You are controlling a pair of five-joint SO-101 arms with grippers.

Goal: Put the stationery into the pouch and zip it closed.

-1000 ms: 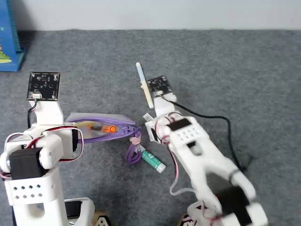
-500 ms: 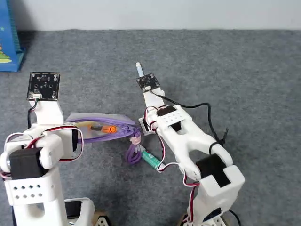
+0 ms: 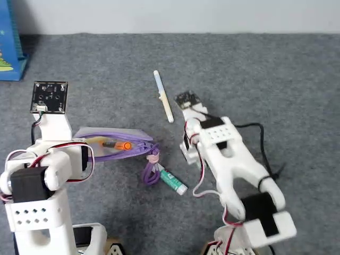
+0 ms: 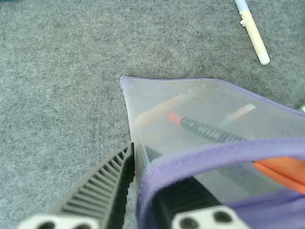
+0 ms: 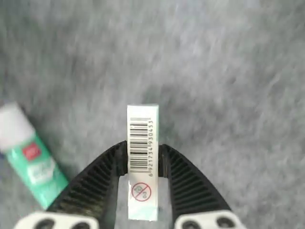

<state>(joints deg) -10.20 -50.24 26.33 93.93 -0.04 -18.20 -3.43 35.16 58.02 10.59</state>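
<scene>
A translucent pouch (image 3: 114,142) with a purple zipper edge lies left of centre, with an orange pen (image 4: 281,170) and other stationery inside. My left gripper (image 4: 138,157) is shut on the pouch's (image 4: 200,119) left end. Just right of the pouch's purple strap (image 3: 151,171), my right gripper (image 5: 142,149) is shut on a small white eraser box (image 5: 142,143) with a barcode, held above the carpet (image 3: 186,153). A green glue stick (image 3: 173,181) lies below the strap; it is also in the right wrist view (image 5: 34,164). A white pen (image 3: 163,96) lies farther back and shows in the left wrist view (image 4: 252,31).
Grey carpet (image 3: 276,79) covers the table, with open room on the right and at the back. A blue box (image 3: 9,48) stands at the far left edge. A black cable (image 3: 260,143) trails beside the right arm.
My right arm has swung right and toward the front from near the pouch mouth, carrying the eraser box. The left arm and pouch have not moved.
</scene>
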